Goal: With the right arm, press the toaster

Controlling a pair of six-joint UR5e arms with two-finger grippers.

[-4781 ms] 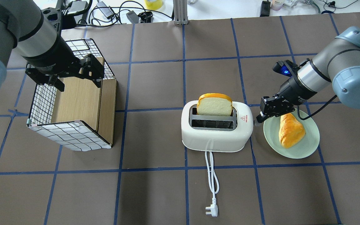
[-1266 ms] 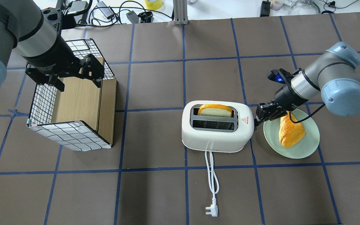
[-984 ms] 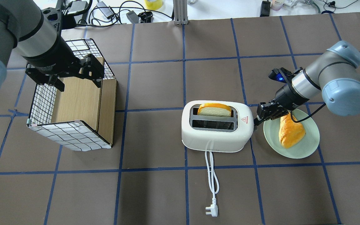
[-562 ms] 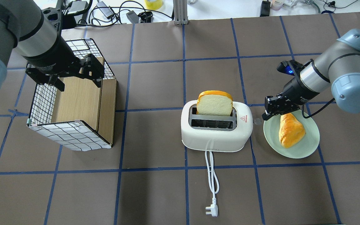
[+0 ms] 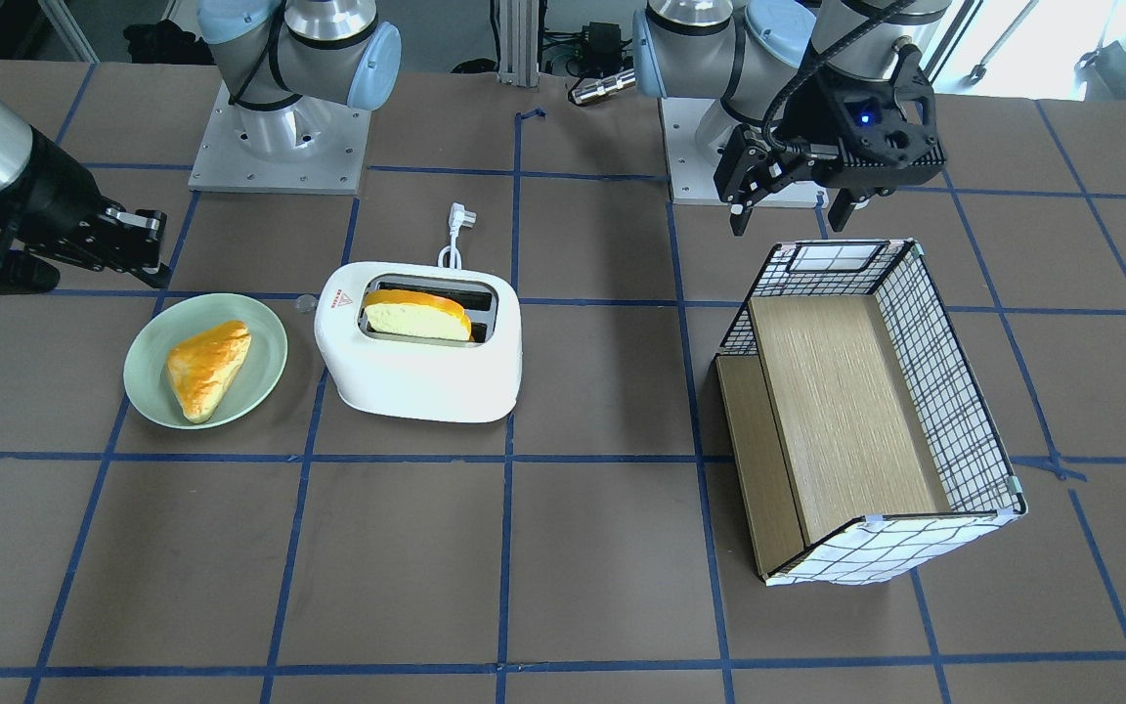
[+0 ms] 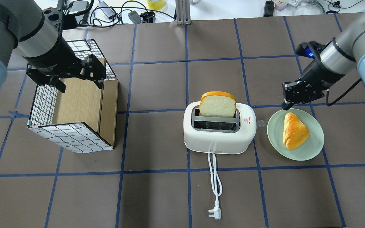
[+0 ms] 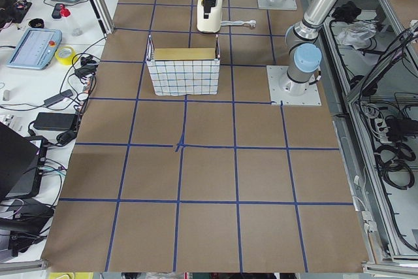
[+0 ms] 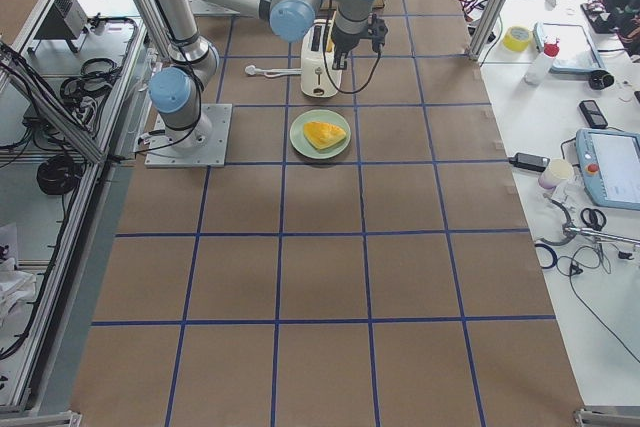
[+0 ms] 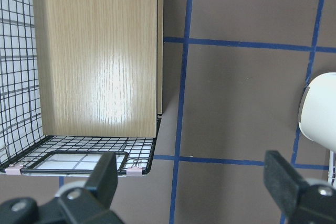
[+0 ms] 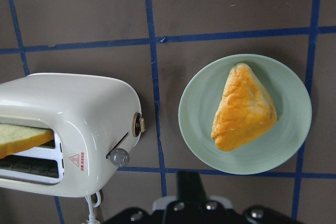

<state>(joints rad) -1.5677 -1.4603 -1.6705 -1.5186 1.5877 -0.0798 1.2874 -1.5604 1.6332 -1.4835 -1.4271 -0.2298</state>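
Observation:
The white toaster point(image 6: 219, 134) stands mid-table, with a bread slice point(image 6: 218, 105) standing high out of its far slot. Its lever knob point(image 6: 260, 123) sticks out of the right end, raised; it also shows in the right wrist view point(image 10: 119, 157). My right gripper point(image 6: 285, 107) is shut and empty. It hovers to the right of the toaster, over the far rim of the green plate point(image 6: 309, 153), apart from the lever. My left gripper point(image 6: 79, 84) is open and empty over the wire-and-wood box point(image 6: 74, 110).
A golden pastry point(image 6: 294, 131) lies on the plate. The toaster's white cord and plug point(image 6: 214, 213) trail toward the near edge. Cables and devices sit beyond the far edge of the table.
My right gripper had the lever pushed down with the bread sunk in the slot. It has since lifted up and to the right, the lever has risen, and the bread has popped up.

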